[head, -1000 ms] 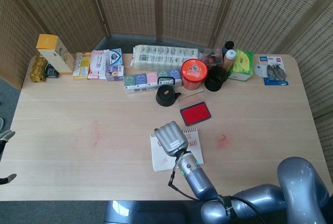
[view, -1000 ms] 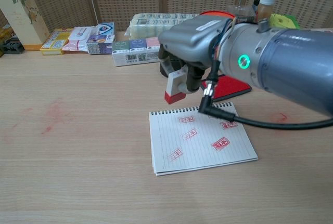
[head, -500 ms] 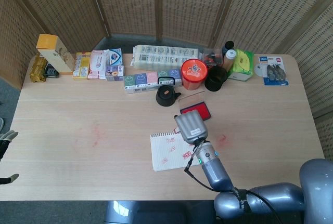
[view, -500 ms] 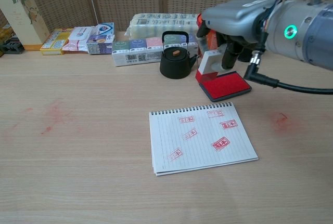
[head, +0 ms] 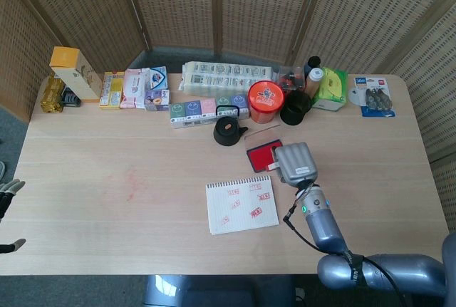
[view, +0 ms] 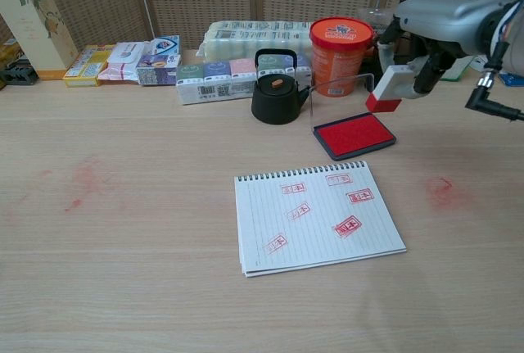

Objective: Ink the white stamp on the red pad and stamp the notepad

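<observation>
Notepad (view: 318,219) lies flat on worktop (view: 123,230), bearing several red imprints. Red pad (view: 354,134) sits just beyond it, lid open. Right robot hand (view: 434,29) grips white stamp (view: 390,88), tilted, above pad's right edge.

From the chest camera I see my right hand (view: 442,29) holding the white stamp (view: 390,88) tilted in the air, its red face above the far right corner of the red pad (view: 354,134) and clear of it. The pad's clear lid stands open behind it. The notepad (view: 315,216) lies nearer me on the counter (view: 123,238), bearing several red marks. A black kettle (view: 277,97) sits just left of the pad, an orange tub (view: 341,55) behind.
</observation>
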Available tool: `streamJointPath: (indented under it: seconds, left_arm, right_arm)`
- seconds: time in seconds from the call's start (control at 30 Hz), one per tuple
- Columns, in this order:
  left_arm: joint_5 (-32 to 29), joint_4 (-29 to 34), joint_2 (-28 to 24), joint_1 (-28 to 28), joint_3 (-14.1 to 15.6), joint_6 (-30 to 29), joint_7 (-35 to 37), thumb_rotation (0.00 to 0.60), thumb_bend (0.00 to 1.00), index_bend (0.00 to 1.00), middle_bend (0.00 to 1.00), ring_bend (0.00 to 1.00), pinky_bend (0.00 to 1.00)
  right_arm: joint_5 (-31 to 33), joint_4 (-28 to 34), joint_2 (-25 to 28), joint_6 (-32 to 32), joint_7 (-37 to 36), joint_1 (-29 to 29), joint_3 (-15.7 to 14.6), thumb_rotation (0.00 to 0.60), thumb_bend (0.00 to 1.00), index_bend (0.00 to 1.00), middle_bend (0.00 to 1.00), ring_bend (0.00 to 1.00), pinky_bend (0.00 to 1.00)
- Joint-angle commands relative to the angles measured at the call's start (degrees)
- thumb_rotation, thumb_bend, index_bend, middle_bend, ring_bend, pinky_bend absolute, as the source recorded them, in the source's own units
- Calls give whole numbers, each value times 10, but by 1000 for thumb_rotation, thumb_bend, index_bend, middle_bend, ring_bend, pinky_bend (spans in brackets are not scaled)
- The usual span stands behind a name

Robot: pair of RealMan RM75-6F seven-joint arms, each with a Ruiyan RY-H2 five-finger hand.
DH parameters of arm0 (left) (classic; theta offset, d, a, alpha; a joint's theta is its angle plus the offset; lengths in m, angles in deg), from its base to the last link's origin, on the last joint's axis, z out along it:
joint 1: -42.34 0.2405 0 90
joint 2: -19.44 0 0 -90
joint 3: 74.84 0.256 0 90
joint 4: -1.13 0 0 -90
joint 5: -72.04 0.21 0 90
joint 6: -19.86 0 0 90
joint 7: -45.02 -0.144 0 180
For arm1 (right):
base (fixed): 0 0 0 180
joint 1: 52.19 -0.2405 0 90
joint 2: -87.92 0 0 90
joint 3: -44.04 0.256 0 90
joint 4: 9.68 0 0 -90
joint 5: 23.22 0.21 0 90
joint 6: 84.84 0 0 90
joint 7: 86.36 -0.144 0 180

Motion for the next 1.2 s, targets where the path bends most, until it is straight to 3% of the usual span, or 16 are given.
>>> streamJointPath:
  seconds: [0.03,0.43,0.67,1.0,1.2]
  left_arm:
    - [0,1,1,0,0,-1,-3,600,0,0,0,0,8]
    - [-24,2,6,-5,-6,11,-19,600,0,0,0,0,8]
    - [-36,4,10,-7,-9,16,-29,600,0,0,0,0,9]
    - [-39,4,10,-9,-9,21,-30,600,0,0,0,0,8]
    - [-36,4,10,-7,-9,18,-29,600,0,0,0,0,9]
  right_arm:
    - [5,-39,10,22,-35,19,-5,600,478,662,1000,1000,1000]
    - [45,-230,-36,151,-153,51,-6,600,478,662,1000,1000,1000]
    - [11,-337,-87,204,-205,61,-9,600,478,662,1000,1000,1000]
    - [-9,-372,-109,217,-220,64,-3,600,468,659,1000,1000,1000]
    - [-25,-361,-101,219,-230,69,2,600,408,573,1000,1000,1000]
